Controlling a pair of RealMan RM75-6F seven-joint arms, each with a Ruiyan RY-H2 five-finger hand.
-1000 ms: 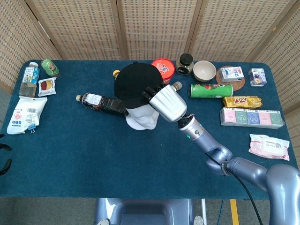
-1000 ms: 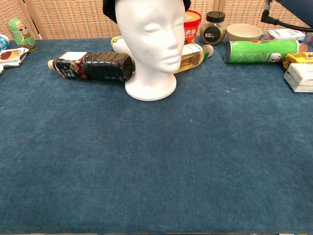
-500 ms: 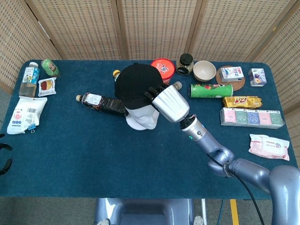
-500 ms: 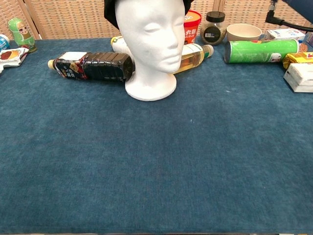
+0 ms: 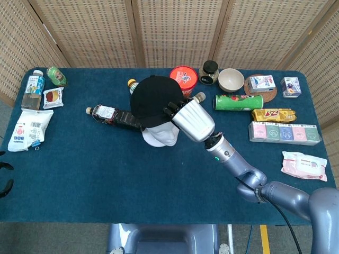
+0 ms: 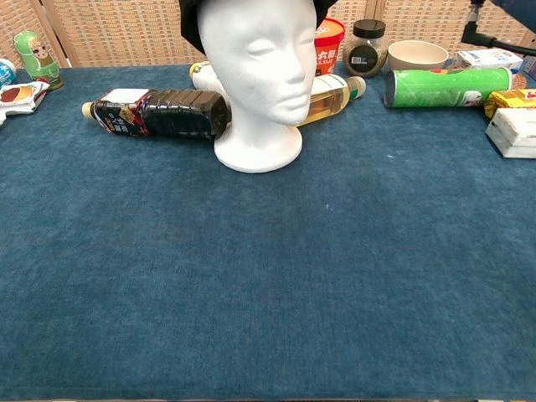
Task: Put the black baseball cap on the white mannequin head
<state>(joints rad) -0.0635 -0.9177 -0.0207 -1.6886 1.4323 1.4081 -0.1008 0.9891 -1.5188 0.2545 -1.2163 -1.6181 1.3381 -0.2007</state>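
Observation:
The black baseball cap [image 5: 152,99] sits on top of the white mannequin head [image 5: 159,136] at mid-table, covering its crown. My right hand [image 5: 193,120] is against the cap's right side, and its dark fingers [image 5: 171,109] grip the cap's edge. In the chest view the mannequin head [image 6: 256,74] faces the camera, and only the cap's [image 6: 191,23] lower rim shows at the frame's top. My left hand [image 5: 4,175] shows only as dark fingertips at the left edge, off the table, apart and holding nothing.
A dark drink bottle [image 5: 113,115] lies left of the mannequin, and a yellow bottle [image 6: 328,89] lies behind it. A red tub [image 5: 184,75], jar [image 5: 210,72], bowl [image 5: 231,80], green can [image 5: 238,101] and boxes [image 5: 285,132] fill the right. Snack packs [image 5: 29,128] lie far left.
My right hand has shifted slightly toward the front and right with the cap's edge in its fingers, and the cap has settled a little further over the mannequin head. The left hand stays put.

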